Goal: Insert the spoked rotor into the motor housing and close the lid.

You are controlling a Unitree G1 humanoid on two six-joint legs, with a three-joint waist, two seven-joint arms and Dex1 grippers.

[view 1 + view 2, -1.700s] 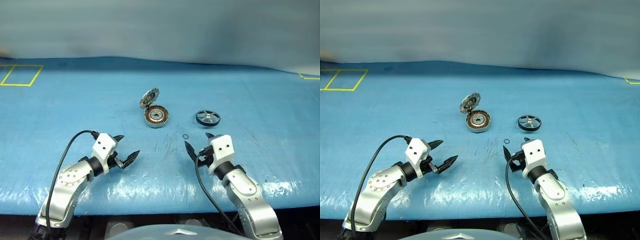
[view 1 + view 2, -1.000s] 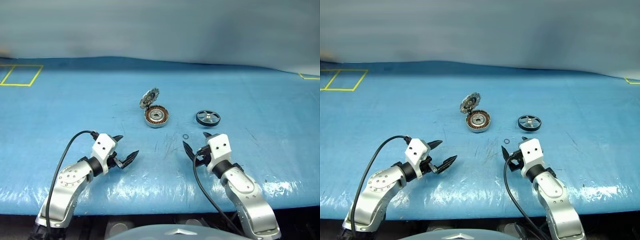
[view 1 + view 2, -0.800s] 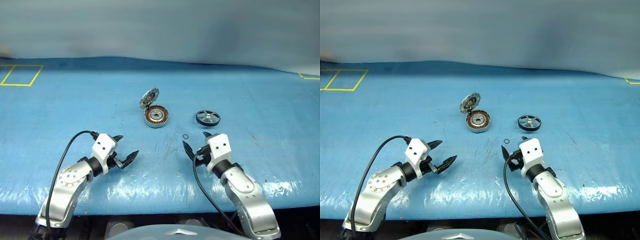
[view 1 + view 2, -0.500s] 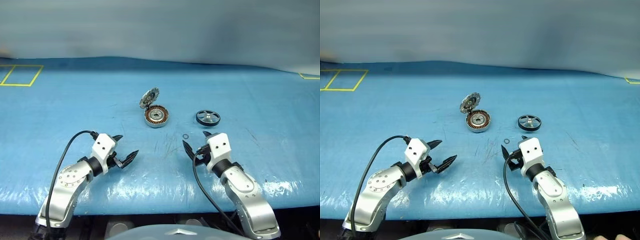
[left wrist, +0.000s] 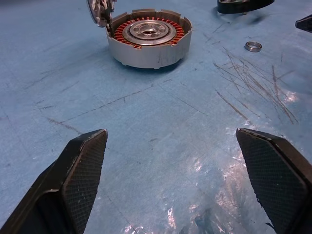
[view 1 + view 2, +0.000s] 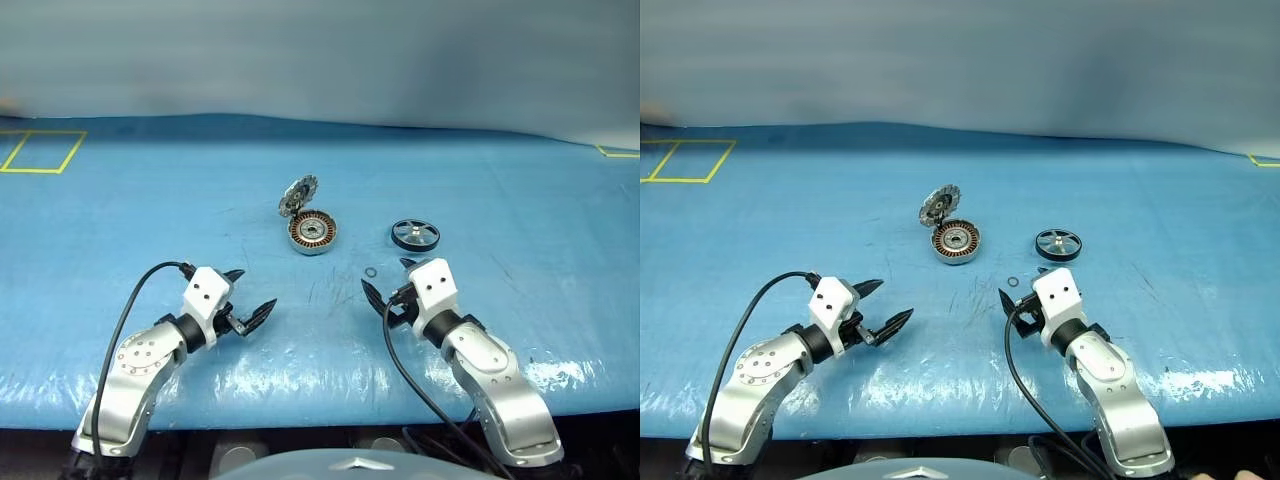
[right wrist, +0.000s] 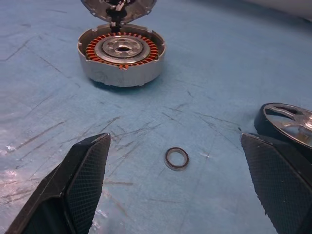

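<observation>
Bare desk (image 6: 150,210) lies open between the left end effector (image 6: 248,296) and the motor housing (image 6: 312,232). A small ring (image 6: 371,272) lies just ahead of the right end effector (image 6: 385,281). The lid (image 6: 297,195) stands tilted against the housing's far edge, and the spoked rotor (image 6: 415,235) lies apart toward the desk's right edge.

I'd call this a lab test bench — scratched blue work surface (image 6: 150,210), yellow tape squares (image 6: 40,150) marked out, plain grey backdrop (image 6: 320,50) behind.

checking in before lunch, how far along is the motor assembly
Barely started. Done: only the lid already stands open, propped behind the motor housing, windings exposed. In hand: nothing; the left gripper and right gripper hover over the blue table, jaws open. Left: the spoked rotor lies beside the housing, uninserted, and the lid needs closing.
</observation>
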